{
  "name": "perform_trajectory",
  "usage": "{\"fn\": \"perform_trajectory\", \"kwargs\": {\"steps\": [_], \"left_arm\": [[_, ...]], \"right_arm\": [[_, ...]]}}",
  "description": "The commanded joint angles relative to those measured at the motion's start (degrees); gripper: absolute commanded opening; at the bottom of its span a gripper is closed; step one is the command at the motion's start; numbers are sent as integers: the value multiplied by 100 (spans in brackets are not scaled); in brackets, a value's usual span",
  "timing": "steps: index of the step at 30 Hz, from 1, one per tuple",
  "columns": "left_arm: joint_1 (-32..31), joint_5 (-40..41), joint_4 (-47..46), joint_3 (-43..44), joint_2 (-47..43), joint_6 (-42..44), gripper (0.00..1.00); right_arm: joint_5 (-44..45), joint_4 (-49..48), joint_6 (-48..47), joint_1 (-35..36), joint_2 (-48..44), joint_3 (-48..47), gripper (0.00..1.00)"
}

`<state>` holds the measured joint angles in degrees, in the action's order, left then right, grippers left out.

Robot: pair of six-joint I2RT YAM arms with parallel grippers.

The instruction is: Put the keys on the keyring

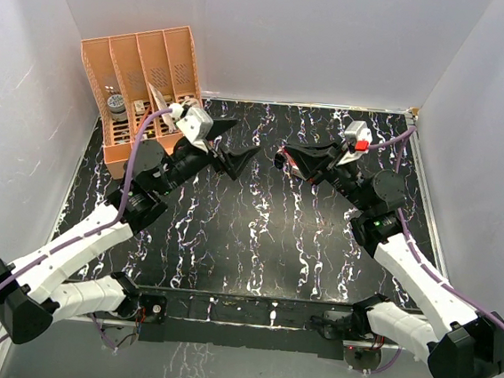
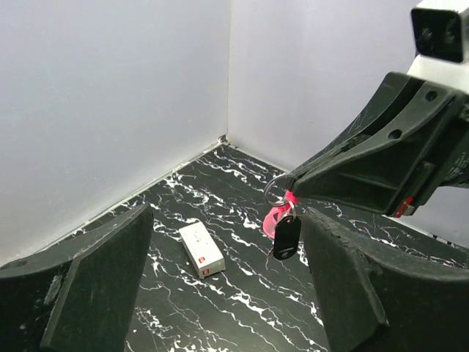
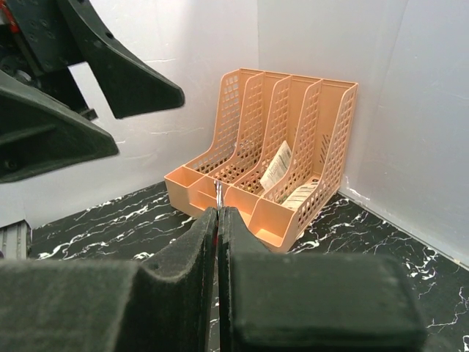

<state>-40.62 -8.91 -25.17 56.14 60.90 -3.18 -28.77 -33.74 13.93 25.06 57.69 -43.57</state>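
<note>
My right gripper (image 1: 282,156) is shut on the keyring (image 2: 277,218), a pink strap with a silver ring (image 2: 275,189) at its top, and holds it above the table. A black fob (image 2: 286,238) hangs from the ring in front of the strap. In the right wrist view the jaws are pressed together at the right gripper (image 3: 218,213), with the ring's edge (image 3: 218,192) sticking out. My left gripper (image 2: 227,249) is open, facing the hanging keyring at close range, with nothing between its fingers (image 2: 344,279).
A small white rectangular box (image 2: 201,249) lies on the black marbled table (image 1: 256,234) beneath the grippers. An orange file organiser (image 1: 145,89) with papers and small items stands at the back left corner. White walls close in three sides.
</note>
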Motion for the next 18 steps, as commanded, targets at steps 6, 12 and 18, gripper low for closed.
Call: {"fn": "perform_trajectory", "kwargs": {"steps": [6,12,18], "left_arm": [[46,179,36,-57,-407,204,81],[54,170,129,-23,-423,205,81],[63,231,265,10,-469,230,81]], "right_arm": [[166,70,-58,-11,-93,-339,0],[213,148,-70,-12,-79,-425,0],[199,260,-88,-16,17,-608,0]]}}
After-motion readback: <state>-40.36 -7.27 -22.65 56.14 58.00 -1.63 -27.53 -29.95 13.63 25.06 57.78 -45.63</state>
